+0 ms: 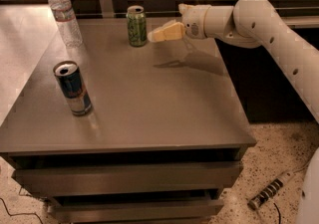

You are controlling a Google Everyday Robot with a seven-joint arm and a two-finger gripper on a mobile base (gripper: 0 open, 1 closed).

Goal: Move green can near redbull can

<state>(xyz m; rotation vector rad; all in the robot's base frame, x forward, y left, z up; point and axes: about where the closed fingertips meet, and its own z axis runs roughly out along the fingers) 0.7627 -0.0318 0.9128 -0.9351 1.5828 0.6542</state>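
Nearest the camera, the grey table (149, 133) shows its front edge with 2 shelf-like tiers under it. On the speckled floor to the right lies a striped, bar-shaped object (269, 194) that I cannot identify.

The redbull can (73, 88) stands upright near the front left corner of the tabletop. Its top is silver and its panels are dark blue and silver with a red mark. That mark suggests the brand, but no lettering can be read. As the can that serves as the target, it has bare surface on every side, so there is room to set something beside it.

The green can (136, 26) stands upright near the back edge, well apart from the redbull can. Its darker green markings are not legible.

The gripper (154, 35) hangs just right of the green can at mid-height, pointing at its side with its tip close to the wall of the can. This looks like a sideways approach for a grasp. Contact is not evident, and I cannot tell whether its jaws are spread or closed.

At the far left, 1 clear water bottle (65, 16) stands upright, its label unreadable.
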